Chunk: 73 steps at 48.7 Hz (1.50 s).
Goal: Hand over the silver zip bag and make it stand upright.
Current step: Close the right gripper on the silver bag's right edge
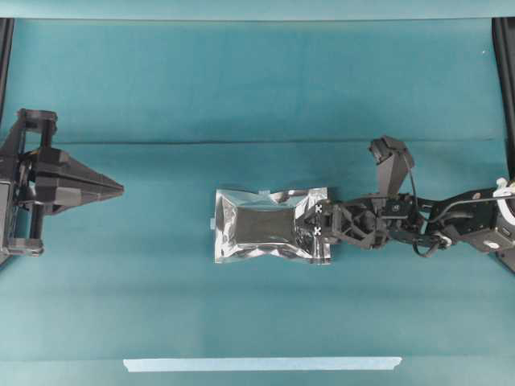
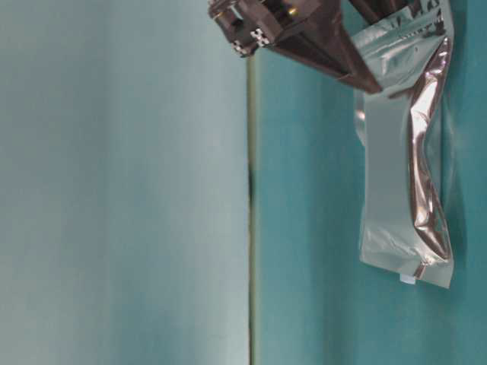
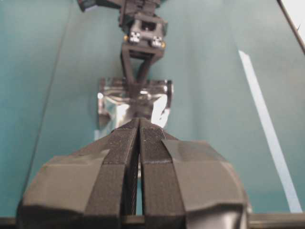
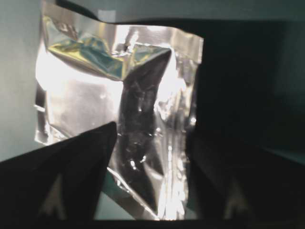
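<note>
The silver zip bag (image 1: 261, 227) lies flat on the teal cloth near the table's middle, crinkled, with a dark puffed centre. My right gripper (image 1: 306, 222) reaches in from the right and straddles the bag's right end. In the right wrist view its two dark fingers (image 4: 71, 167) stand apart with the bag (image 4: 119, 95) between them and cloth showing beside one finger, so it is open. My left gripper (image 1: 119, 190) is shut and empty at the far left, pointing at the bag (image 3: 112, 102) from a distance. Its fingertips (image 3: 133, 129) are pressed together.
A long pale-blue tape strip (image 1: 261, 364) lies along the table's front edge, also seen in the left wrist view as a tape strip (image 3: 267, 129). Black frame posts (image 1: 503, 64) stand at the back corners. A fold line (image 1: 241, 142) crosses the cloth.
</note>
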Motion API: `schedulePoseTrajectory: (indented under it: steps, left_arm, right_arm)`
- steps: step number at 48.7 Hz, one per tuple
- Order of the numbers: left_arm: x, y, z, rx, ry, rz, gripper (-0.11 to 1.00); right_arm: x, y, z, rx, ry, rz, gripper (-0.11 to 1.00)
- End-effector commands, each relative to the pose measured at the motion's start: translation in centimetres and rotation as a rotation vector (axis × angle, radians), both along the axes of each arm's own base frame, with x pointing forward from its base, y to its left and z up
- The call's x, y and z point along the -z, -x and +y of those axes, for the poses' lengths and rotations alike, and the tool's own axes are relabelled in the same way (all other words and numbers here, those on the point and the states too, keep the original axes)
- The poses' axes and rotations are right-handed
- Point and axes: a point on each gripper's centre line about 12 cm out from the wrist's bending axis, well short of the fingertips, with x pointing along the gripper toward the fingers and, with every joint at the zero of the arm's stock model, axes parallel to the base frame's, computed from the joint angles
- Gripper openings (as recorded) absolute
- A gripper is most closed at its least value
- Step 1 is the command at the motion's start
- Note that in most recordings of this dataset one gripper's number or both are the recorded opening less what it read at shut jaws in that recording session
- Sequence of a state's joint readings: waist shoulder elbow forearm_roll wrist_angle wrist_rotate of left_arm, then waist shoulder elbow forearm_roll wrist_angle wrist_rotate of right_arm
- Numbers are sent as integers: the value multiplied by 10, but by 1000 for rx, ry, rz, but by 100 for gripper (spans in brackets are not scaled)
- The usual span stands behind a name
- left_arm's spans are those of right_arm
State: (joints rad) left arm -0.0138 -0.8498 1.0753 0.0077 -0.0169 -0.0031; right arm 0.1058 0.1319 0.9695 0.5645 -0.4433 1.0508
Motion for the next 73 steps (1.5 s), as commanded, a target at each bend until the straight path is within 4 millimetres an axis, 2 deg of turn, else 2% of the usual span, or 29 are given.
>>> schedulePoseTrajectory:
  steps: [1,14,18,54,61,73]
  left_arm:
    - [-7,-2,0,0,-1,-20,0]
    - [-7,-2,1,-3,-1,-20,0]
    - [-7,-2,1,-3,-1,-18,0]
    - [-7,-2,1,-2,-3,-18,0]
    - [-7,-2,1,-3,-1,-18,-1]
    - [-6,-2,1,-2,-3,-18,0]
  right_arm:
    - [-1,-2,7,-7,-15,-10,64]
    - [-5,-2,7,-8,-17,-18,13]
    - [-6,-2,7,-11,-12,-23,4]
    - [-15,-1,5,-28,4,-43,3]
    - [-31,-10,3,-74,37,-58,3]
    - [-67,-23,-4,-263,90,47,3]
